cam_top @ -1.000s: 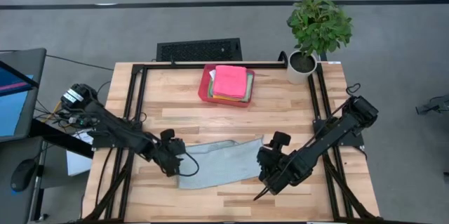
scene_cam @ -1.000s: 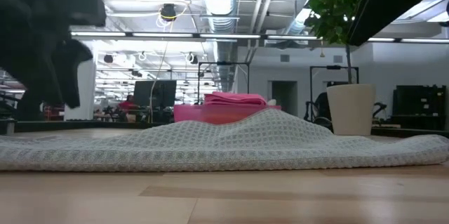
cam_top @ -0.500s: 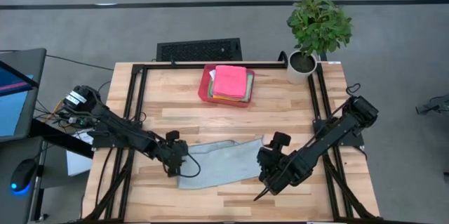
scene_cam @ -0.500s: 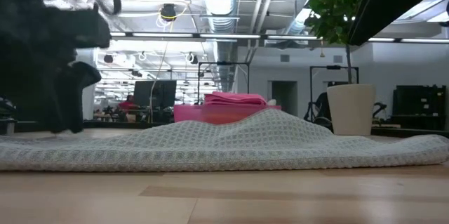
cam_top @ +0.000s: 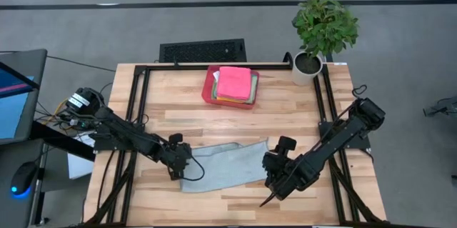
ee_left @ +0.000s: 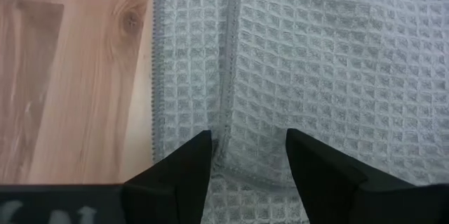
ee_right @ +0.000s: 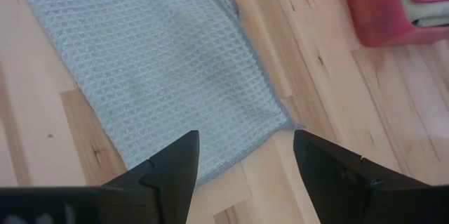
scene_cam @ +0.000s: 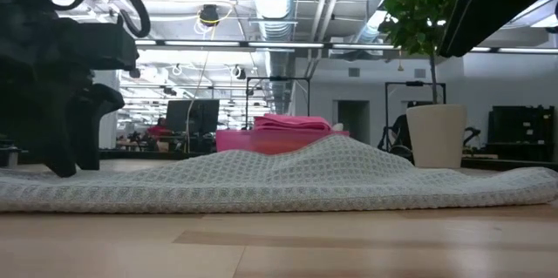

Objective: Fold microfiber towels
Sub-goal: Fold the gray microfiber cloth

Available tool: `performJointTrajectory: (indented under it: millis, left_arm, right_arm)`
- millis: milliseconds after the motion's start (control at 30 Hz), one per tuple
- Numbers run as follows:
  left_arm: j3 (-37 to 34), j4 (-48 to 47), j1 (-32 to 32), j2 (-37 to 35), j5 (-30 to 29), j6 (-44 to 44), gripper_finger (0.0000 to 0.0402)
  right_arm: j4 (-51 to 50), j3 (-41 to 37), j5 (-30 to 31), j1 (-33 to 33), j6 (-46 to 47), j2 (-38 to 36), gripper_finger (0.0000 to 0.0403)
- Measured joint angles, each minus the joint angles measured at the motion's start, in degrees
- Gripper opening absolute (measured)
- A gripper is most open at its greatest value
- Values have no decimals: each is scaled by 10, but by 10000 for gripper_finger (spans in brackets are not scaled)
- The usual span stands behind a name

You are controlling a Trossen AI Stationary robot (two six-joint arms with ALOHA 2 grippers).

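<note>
Grey waffle-weave towel (cam_top: 225, 164) lies flat across the near middle of the wooden table (cam_top: 285, 106) in the high view, already doubled into a long strip; the left gripper (cam_top: 180, 165) has come down over the last second onto the strip's left end, while the right gripper (cam_top: 275, 178) waits just off the right end, barely moved; far off sits the red tray (cam_top: 208, 88) with the pink towel (cam_top: 233, 82) topping a folded stack, and a potted plant (cam_top: 323, 31) stands at the far right corner; that approach suggests the next fold is about to be picked up.

Low view: the left gripper (scene_cam: 61, 152) has dropped until its tips meet the cloth (scene_cam: 288, 178) at the left end, where a second ago it hung above.

Left wrist view: dark fingers (ee_left: 186, 168) stand apart, straddling a hemmed edge of the towel (ee_left: 316, 69), nothing pinched yet, though they have narrowed a little.

Right wrist view: the right gripper (ee_right: 245, 161) is spread wide and holds nothing, the towel's corner (ee_right: 284, 122) lying just ahead between its tips.
</note>
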Motion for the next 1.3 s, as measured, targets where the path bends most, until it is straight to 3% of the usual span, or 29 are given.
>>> performJointTrajectory:
  millis: [267,600,667,1033,1300]
  left_arm:
    - [0,-2,0,0,5,0,164]
    - [0,-13,5,0,10,-5,20]
    - [3,-15,7,0,10,-17,6]
    - [78,-122,-27,0,12,-93,2]
    - [111,-164,-50,-1,-19,-111,8]
  right_arm:
    - [1,0,0,0,0,0,258]
    - [0,0,0,0,0,0,258]
    - [0,0,0,0,0,0,258]
    - [0,0,0,0,-1,0,258]
    - [6,0,0,0,-1,0,258]
